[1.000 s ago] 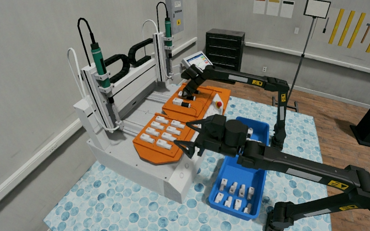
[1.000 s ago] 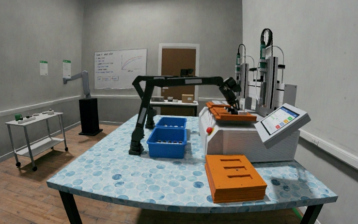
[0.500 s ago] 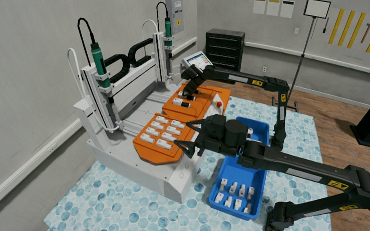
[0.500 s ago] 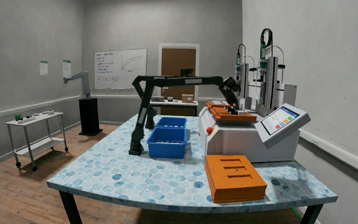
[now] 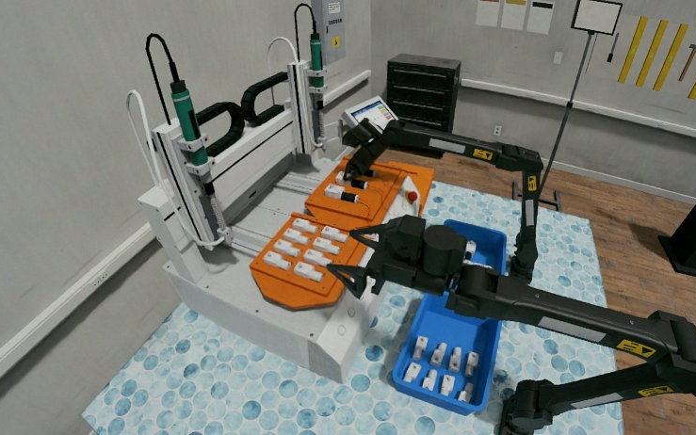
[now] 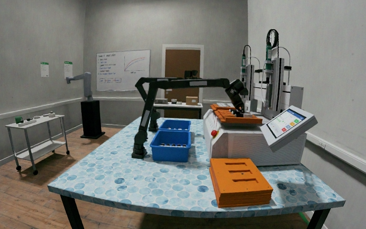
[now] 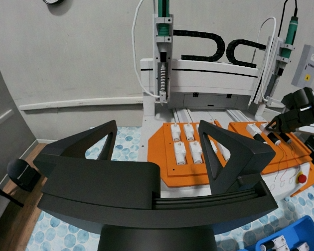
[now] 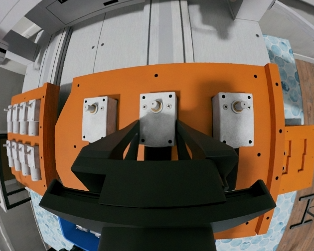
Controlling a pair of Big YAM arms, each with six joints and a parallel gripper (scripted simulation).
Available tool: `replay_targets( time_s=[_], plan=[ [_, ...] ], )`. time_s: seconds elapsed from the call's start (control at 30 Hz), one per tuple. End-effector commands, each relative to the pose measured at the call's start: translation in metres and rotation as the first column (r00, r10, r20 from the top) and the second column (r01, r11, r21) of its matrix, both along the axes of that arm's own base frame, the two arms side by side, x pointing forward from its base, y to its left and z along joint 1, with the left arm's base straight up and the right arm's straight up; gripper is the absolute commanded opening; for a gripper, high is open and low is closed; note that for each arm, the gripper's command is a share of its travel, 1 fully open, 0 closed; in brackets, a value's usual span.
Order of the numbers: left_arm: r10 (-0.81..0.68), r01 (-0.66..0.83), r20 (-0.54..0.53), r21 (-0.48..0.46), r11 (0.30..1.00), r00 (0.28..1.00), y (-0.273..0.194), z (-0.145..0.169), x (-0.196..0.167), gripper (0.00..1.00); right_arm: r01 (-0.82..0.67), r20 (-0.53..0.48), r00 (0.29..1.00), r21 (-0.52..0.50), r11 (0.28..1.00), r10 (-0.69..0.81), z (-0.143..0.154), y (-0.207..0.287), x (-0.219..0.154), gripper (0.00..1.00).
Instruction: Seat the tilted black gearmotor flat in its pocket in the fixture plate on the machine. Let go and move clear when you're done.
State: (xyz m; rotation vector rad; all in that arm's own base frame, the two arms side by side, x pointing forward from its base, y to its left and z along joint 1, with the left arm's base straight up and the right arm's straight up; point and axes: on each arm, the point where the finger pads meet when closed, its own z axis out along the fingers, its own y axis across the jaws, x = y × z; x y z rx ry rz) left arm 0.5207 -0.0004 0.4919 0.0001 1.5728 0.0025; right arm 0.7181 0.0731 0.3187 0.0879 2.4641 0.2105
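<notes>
The orange fixture plate (image 8: 195,78) (image 5: 317,202) on the machine holds three gearmotors with pale gearboxes and black motor bodies. The middle gearmotor (image 8: 157,128) lies between my right fingertips; how far it tilts is hard to tell. My right gripper (image 8: 157,124) (image 6: 240,110) is shut on its gearbox, with one finger against each long side. Its black body is mostly hidden beneath the gripper in the right wrist view. My left gripper (image 5: 340,249) (image 7: 157,124) is open and empty, above the front side of the other orange plate (image 5: 285,294).
Gearmotors (image 8: 94,118) (image 8: 234,121) sit on both sides of the held one, close to my right fingers. The other plate carries several white gearboxes. Spindle columns (image 5: 174,178) (image 5: 300,107) stand behind the plates. Blue bins (image 6: 170,153) and a tilted touchscreen (image 6: 287,128) stand near the machine.
</notes>
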Motion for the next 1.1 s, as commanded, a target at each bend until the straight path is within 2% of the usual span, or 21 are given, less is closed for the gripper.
replay_targets(
  time_s=[0.0, 0.1, 0.17, 0.27, 0.33, 0.57, 0.6, 0.8, 1.07],
  plan=[
    [-0.004, 0.004, 0.041, 0.004, 1.000, 0.999, -0.002, 0.026, 0.008, 1.00, 0.029, 0.108, 0.994, 0.049, 0.998, -0.035, 0.072, -0.012, 0.004, 0.35],
    [-0.004, 0.004, 0.041, 0.004, 1.000, 0.999, -0.002, 0.026, 0.008, 1.00, 0.022, 0.117, 0.993, 0.080, 0.997, -0.032, 0.071, -0.013, 0.008, 0.35],
    [-0.004, 0.004, 0.041, 0.004, 1.000, 0.999, -0.002, 0.026, 0.008, 1.00, 0.021, 0.069, 0.997, 0.087, 0.996, -0.027, 0.049, -0.012, 0.011, 0.35],
    [-0.004, 0.004, 0.041, 0.004, 1.000, 0.999, -0.002, 0.026, 0.008, 1.00, 0.018, 0.083, 0.996, 0.070, 0.997, -0.023, 0.058, -0.013, 0.008, 0.35],
    [-0.004, 0.004, 0.041, 0.004, 1.000, 0.999, -0.002, 0.026, 0.008, 1.00, 0.018, 0.066, 0.998, 0.066, 0.998, -0.022, 0.047, -0.012, 0.012, 0.35],
    [-0.004, 0.004, 0.041, 0.004, 1.000, 0.999, -0.002, 0.026, 0.008, 1.00, 0.011, 0.066, 0.998, 0.055, 0.998, -0.014, 0.047, -0.012, 0.013, 0.35],
    [-0.004, 0.004, 0.041, 0.004, 1.000, 0.999, -0.002, 0.026, 0.008, 1.00, 0.018, 0.099, 0.995, 0.070, 0.997, -0.025, 0.070, -0.013, 0.004, 0.55],
    [-0.004, 0.004, 0.041, 0.004, 1.000, 0.999, -0.002, 0.026, 0.008, 1.00, 0.004, 0.075, 0.997, 0.069, 0.998, -0.009, 0.053, -0.003, 0.009, 0.55],
    [-0.004, 0.004, 0.041, 0.004, 1.000, 0.999, -0.002, 0.026, 0.008, 1.00, 0.008, 0.077, 0.997, 0.069, 0.998, -0.013, 0.054, -0.006, 0.009, 0.55]
  ],
)
